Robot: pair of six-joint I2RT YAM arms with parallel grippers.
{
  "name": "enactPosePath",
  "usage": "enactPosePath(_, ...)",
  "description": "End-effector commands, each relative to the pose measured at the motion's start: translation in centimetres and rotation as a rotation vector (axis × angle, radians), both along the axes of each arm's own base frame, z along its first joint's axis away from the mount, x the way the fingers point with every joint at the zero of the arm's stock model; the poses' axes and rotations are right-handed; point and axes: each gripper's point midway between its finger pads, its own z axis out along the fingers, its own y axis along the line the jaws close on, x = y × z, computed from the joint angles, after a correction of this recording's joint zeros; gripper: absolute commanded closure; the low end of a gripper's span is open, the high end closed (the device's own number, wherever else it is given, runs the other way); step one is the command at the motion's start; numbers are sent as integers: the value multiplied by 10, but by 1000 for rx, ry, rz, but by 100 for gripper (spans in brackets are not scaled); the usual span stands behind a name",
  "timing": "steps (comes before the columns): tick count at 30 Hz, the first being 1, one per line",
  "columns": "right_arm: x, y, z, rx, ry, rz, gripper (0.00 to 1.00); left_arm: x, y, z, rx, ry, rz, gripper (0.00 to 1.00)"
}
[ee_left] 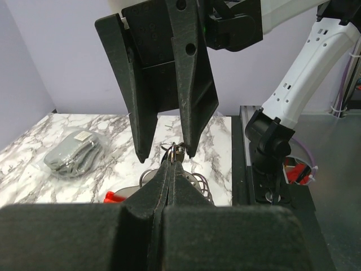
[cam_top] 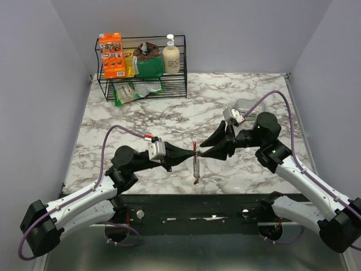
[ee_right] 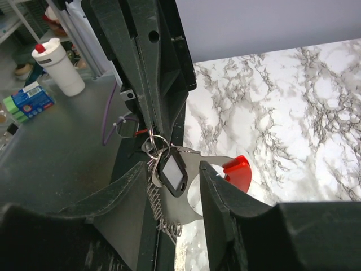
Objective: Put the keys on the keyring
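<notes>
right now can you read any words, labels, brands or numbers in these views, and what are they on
No text reads clearly in any view.
orange box on the wire rack: printed front, too small to read.
pump bottle: label blurred.
green bag: print too small to read.
blue and green box, right wrist view: lettering blurred.

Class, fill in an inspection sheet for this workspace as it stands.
Surface: marble table.
Job's things: keyring held up, red side showing; black key hangs among its wire rings.
Clutter: wire rack holding an orange box and a bottle, back left; gray pouch, back right.
Grippers: left gripper shut on the keyring's ring; right gripper open, jaws astride the key.
Cables: purple cable along each arm.
Surroundings: plain lavender walls.
</notes>
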Motion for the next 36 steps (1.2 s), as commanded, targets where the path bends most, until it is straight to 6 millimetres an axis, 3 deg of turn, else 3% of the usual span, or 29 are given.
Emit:
enactPosePath(1, 3, 0, -6, -9, 0, -2, 53, -8, 1, 28, -66, -58, -27, 100)
enactPosePath(9, 6, -3, -9, -17, -11, -40, 84, -8, 2, 31, -71, -64, -25, 100)
enactPosePath(15, 6, -5, -12, -22, -24, -61, 95, -6, 3, 33, -78, -67, -11, 100)
enactPosePath(36, 8, -10, -37, -81, 4, -103, 99, -7, 2, 41, -92, -77, -16, 100)
